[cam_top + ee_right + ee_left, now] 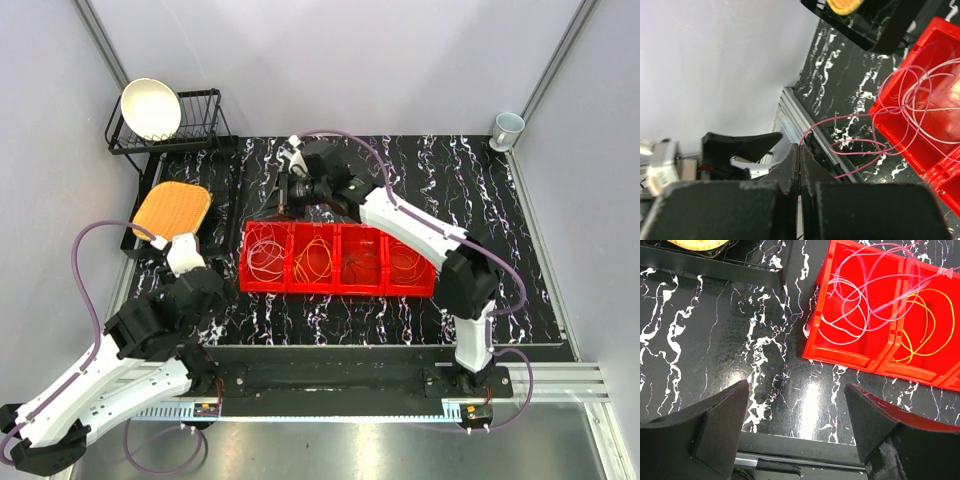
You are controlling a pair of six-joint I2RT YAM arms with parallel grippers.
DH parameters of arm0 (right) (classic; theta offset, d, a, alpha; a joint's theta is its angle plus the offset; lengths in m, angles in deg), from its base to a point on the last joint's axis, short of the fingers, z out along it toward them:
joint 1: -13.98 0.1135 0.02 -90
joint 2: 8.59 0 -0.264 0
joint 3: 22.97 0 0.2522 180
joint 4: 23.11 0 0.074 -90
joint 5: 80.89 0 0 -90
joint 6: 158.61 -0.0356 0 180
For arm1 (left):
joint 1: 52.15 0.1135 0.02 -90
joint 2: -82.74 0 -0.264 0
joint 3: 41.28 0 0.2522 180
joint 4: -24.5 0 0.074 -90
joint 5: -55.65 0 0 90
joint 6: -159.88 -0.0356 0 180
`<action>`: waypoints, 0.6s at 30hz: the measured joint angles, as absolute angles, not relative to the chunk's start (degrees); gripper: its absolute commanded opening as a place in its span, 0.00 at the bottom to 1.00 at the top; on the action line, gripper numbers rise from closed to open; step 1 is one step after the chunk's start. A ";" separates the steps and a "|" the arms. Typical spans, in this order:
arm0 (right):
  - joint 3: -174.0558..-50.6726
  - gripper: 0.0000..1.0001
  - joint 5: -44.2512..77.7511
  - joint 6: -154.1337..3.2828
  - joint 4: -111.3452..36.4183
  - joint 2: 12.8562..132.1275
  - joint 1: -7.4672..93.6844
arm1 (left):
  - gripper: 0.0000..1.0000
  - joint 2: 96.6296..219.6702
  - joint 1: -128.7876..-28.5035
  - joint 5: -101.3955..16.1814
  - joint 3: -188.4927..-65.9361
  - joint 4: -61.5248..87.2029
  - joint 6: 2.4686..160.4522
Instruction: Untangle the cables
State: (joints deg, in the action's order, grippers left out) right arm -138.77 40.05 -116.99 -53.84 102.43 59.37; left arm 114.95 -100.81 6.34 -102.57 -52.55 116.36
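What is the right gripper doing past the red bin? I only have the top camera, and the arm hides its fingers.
Observer: The right wrist camera shows the right gripper shut on a thin pink cable.
Operator: Is that cable out of the bin?
Observer: No. It runs from the grip back over the rim of the red bin, with several loops lying inside.
Operator: And the left gripper?
Observer: The left wrist camera shows it open and empty, above the table beside the bin's end compartment.
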 measured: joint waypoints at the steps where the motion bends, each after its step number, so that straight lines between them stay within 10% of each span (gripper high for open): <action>1: -138.73 0.00 40.05 -117.12 -53.77 103.07 59.37 | 0.80 114.95 -100.81 6.34 -102.57 -52.55 116.36; 9: -138.24 0.00 40.29 -118.02 -53.60 108.66 59.74 | 0.80 114.95 -100.81 6.34 -102.57 -52.55 116.36; 15: -138.00 0.77 41.18 -118.41 -53.60 109.58 59.78 | 0.80 114.95 -100.81 6.34 -102.57 -52.55 116.36; 18: -138.00 0.99 41.93 -117.80 -53.29 109.56 59.85 | 0.80 114.95 -100.81 6.32 -102.57 -52.55 116.36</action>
